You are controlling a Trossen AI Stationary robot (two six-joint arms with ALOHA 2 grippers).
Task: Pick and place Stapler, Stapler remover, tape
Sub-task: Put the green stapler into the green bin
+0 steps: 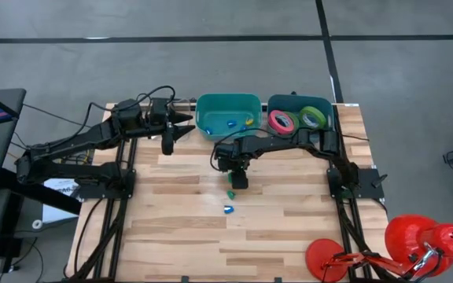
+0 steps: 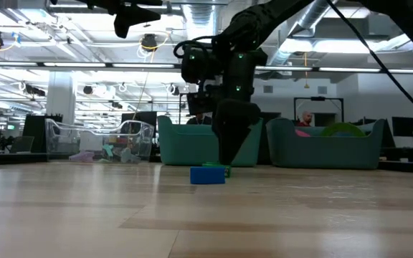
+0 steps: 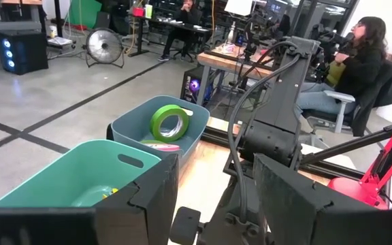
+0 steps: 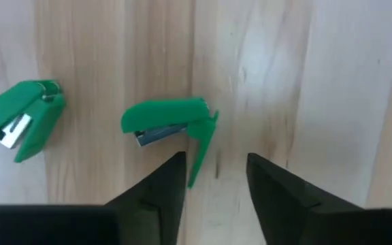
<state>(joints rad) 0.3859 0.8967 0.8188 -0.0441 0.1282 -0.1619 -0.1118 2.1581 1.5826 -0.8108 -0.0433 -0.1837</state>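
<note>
Two small green plastic staplers lying on the wooden counter (image 4: 332, 82), nearer one just ahead of the right hand (image 4: 215, 178), fingers spread, nothing pinched, left hand (image 1: 181, 126) hovering beside the teal bin (image 1: 228, 102), holding nothing.

Green stapler: lower tip hidden behind the right gripper (image 4: 216, 178). Second green stapler: cut by the picture's edge. Pink tape (image 3: 160, 145), beside the green tape (image 3: 169, 122): plainly in view in the bin. Small pieces in the teal bin (image 1: 228, 115): too small to identify.
</note>
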